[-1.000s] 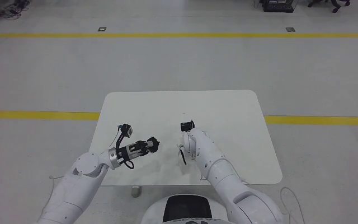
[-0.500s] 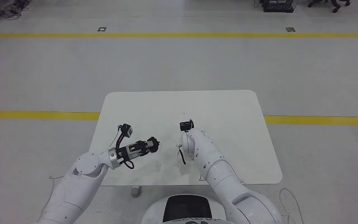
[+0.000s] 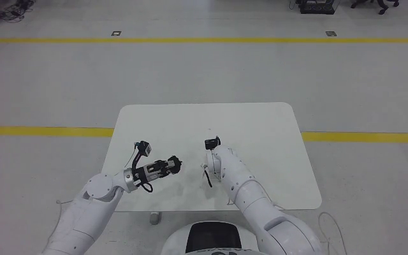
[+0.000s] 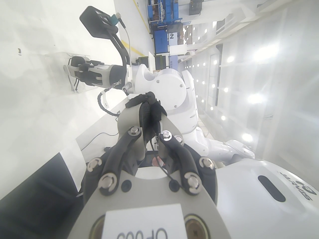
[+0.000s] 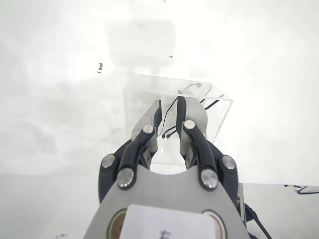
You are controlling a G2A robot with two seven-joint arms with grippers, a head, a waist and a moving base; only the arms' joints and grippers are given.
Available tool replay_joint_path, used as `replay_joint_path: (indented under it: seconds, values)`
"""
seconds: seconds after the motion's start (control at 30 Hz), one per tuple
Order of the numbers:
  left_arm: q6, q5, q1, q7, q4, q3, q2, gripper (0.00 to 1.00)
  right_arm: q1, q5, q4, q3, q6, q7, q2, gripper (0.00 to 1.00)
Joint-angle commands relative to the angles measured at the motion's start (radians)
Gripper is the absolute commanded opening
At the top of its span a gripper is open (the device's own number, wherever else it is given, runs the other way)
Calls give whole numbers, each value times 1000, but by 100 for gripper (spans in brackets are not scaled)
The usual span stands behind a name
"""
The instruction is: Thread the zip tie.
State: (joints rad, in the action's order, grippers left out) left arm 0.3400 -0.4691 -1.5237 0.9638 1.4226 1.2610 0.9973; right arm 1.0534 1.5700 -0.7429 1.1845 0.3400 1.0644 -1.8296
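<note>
My left gripper (image 4: 149,105) is held above the near left part of the white table (image 3: 268,127), shut on a thin black zip tie (image 4: 162,167) whose strand trails back between the fingers. In the top view this gripper (image 3: 173,164) points toward the right arm. My right gripper (image 5: 169,108) points down into a small clear box (image 5: 220,115), open, its fingers on either side of several black zip ties (image 5: 166,131) lying in the box. The left wrist view shows the right gripper (image 4: 69,70) inside that clear box (image 4: 56,57).
The table top around the box is bare white, with a few small dark specks (image 5: 100,66). The table's near edge runs just behind both arms. Yellow floor lines (image 3: 191,40) lie beyond the table.
The right arm has opened its gripper slightly in the box. The left arm holds still.
</note>
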Motion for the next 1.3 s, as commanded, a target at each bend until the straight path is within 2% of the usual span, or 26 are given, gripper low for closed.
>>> replay_joint_path:
  seconds: [0.0,0.33,0.5,0.77,0.9,1.0,1.13,1.27]
  values:
    - [0,0,0,0,0,0,0,0,-4,0,8,-1,0,2,0,16]
    - [0,0,0,0,0,0,0,0,-22,0,55,11,0,-7,-7,15]
    - [0,0,0,0,0,0,0,0,-33,0,80,21,0,-17,-13,0]
    - [0,0,0,0,0,0,0,0,-40,0,86,25,0,-32,-18,0]
    - [0,0,0,0,0,0,0,0,-23,0,41,21,0,-26,-18,0]
    - [0,0,0,0,0,0,0,0,5,-7,-27,20,-8,-9,-16,0]
    - [0,0,0,0,0,0,0,0,55,-1,-142,31,-39,20,-3,0]
    - [0,0,0,0,0,0,0,0,125,0,-295,47,-86,45,15,0]
